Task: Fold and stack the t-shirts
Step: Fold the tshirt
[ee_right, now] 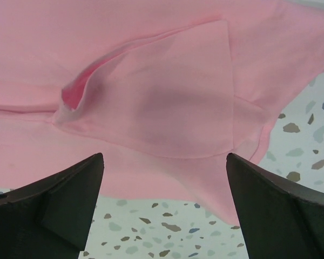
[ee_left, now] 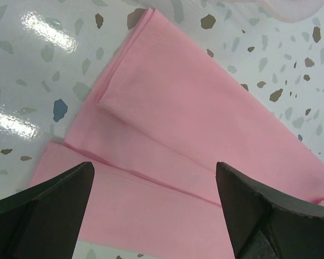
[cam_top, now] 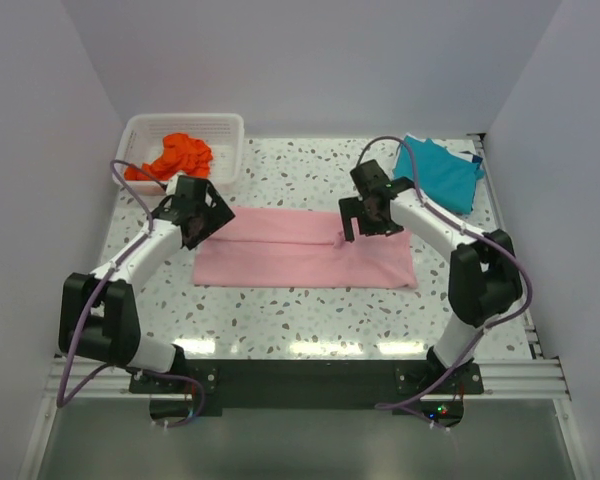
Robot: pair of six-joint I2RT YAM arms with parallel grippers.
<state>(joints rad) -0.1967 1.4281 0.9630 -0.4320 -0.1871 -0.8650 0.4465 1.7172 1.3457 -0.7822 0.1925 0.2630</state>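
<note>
**A:** Where's the pink t-shirt [cam_top: 305, 248]?

**B:** Mid-table, folded into a long flat band running left to right between the two arms. The left wrist view shows stacked fold edges at its left end. The right wrist view shows a sleeve flap lying on top.

**A:** The other two?

**B:** The teal t-shirt [cam_top: 440, 172] lies in the far right corner, well apart from the pink one. The orange-red t-shirt [cam_top: 180, 155] is crumpled inside the white mesh basket [cam_top: 230, 135] in the far left corner.

**A:** Pincers?

**B:** The left gripper [cam_top: 193, 232] is over the band's left end, fingers spread wide with nothing between them. The right gripper [cam_top: 352, 225] is over the band right of centre, also spread and holding nothing. Can't tell whether either tip touches the cloth.

**A:** Surface, room?

**B:** The table [cam_top: 300, 310] is a glossy white terrazzo pattern with grey and brown flecks, and there are glare patches near the front edge. Plain pale walls [cam_top: 310, 60] close in the left, back and right sides. A metal rail [cam_top: 300, 375] runs along the near edge by the arm bases. Purple cables [cam_top: 75, 340] loop along both arms.
</note>
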